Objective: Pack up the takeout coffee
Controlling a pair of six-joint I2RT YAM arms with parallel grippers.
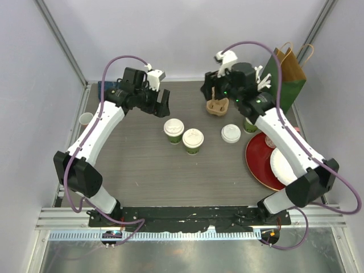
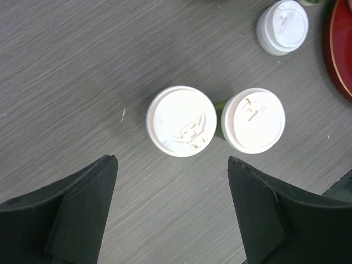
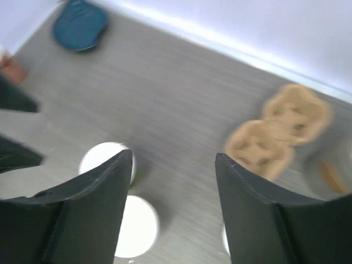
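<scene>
Hanging the left gripper (image 1: 160,108) wide open and empty just behind the first lidded cup (image 1: 174,130) and the second lidded cup (image 1: 193,140), both standing side by side mid-table, while holding the right gripper (image 3: 174,154) open too, gripping nothing, near the cardboard carrier (image 1: 216,106), farther right.

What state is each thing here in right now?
Left cup, upright, lidded, on the table.
Right cup, upright, lidded, beside it.
Carrier, no cup seen in it.
Bag, standing upright.
Left gripper, jaws open, empty.
Right gripper, jaws open, empty.
</scene>
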